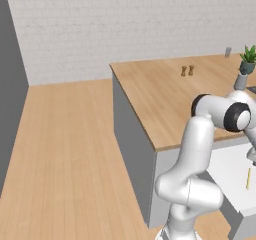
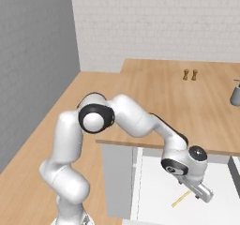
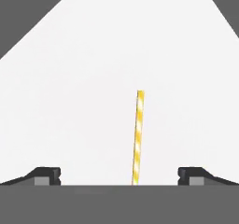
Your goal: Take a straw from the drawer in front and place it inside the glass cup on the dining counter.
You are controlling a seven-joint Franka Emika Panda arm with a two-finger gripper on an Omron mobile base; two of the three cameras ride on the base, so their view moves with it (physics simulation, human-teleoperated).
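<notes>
1. My fingers (image 3: 119, 175) stand spread as wide as they go over the open drawer (image 3: 93, 69), holding nothing; one dark tip (image 3: 46, 175) shows low at the left of the hand view, the other low at the right.
2. The straw (image 3: 137, 136), striped yellow and white, lies flat on the drawer's white floor between my two tips, nearer the right one and touching neither.
3. From the right base view, my hand (image 2: 202, 191) hangs low inside the drawer (image 2: 154, 186), just beside the straw (image 2: 180, 200), under the edge of the light-wood tabletop (image 2: 154, 102).
4. From the left base view, the straw (image 1: 248, 178) rests on the drawer's white floor (image 1: 235, 174) at the right edge.
5. Far back on the tabletop (image 1: 160, 99), the glass cup (image 1: 228, 51) stands upright near a potted plant (image 1: 247, 60), well apart from the straw.
</notes>
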